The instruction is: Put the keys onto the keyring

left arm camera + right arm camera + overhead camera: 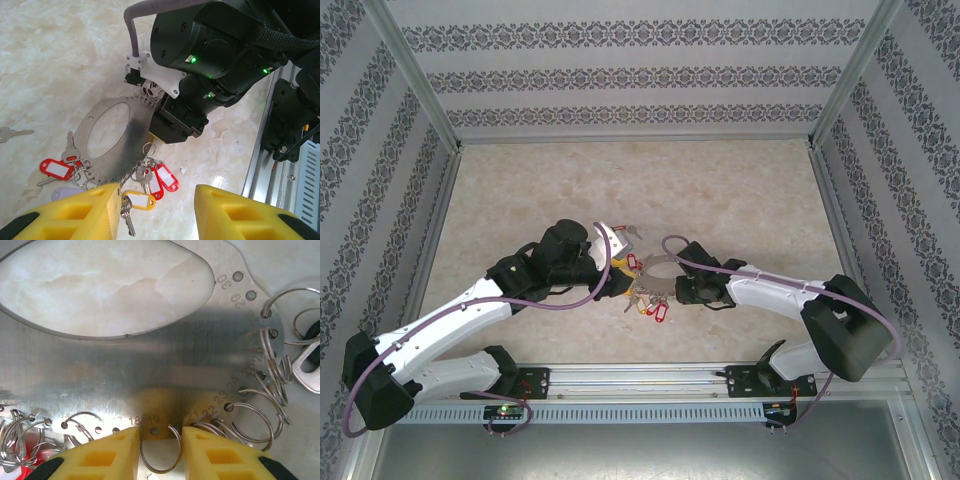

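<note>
Brushed steel formed the keyring (pixel 150 375), a flat numbered plate that lay on the table (pixel 60 60) midway between the arms. The right end effector (pixel 161 434) was closing on one split ring (pixel 159 471) at the plate edge. The left end effector (pixel 157 202) was released, with nothing between its fingers. A loose key (pixel 15 133) lay well apart. Recommended: hold the split ring steady without dragging the plate, then grip the key by its bow, leaving the hole exposed.
</note>
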